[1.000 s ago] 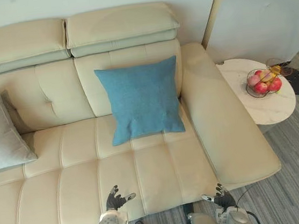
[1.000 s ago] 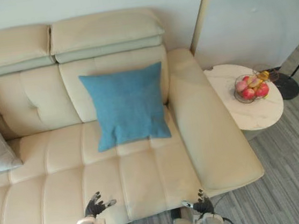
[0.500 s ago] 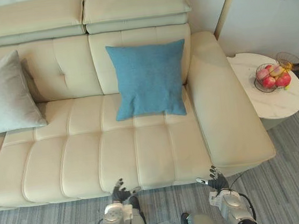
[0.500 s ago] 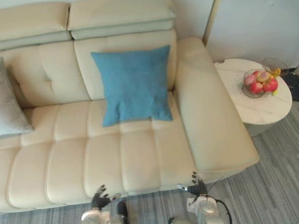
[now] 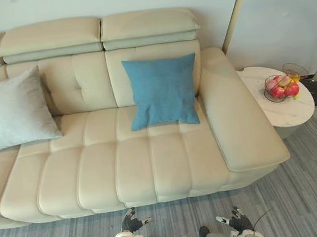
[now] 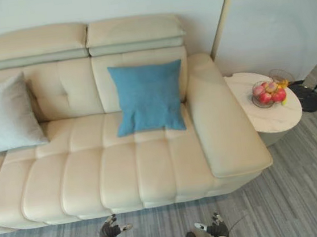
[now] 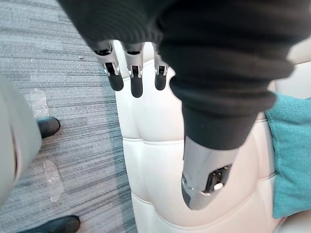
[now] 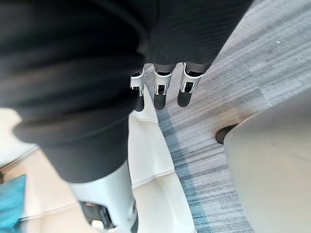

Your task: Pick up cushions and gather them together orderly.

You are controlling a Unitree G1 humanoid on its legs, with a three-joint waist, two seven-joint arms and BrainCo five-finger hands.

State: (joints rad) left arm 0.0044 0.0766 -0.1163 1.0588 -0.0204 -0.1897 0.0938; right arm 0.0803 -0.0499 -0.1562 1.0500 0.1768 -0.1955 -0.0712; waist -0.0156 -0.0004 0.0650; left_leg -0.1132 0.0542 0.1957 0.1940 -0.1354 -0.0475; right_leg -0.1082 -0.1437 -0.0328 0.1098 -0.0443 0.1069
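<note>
A cream leather sofa [image 5: 124, 168] is seen from above. As far as can be judged, nothing is gathered yet: the two cushions sit well apart, and both are left to pick up. The blue cushion [image 5: 163, 91] leans upright against the backrest at the sofa's right end, just beside the armrest; it is square, plump and of woven cloth. The grey cushion [image 5: 13, 109] leans against the backrest toward the left end, paler and slightly tilted. The left hand [image 5: 130, 222] and right hand [image 5: 237, 222] hang low over the floor before the sofa's front edge, each empty, fingers straight and loosely spread.
</note>
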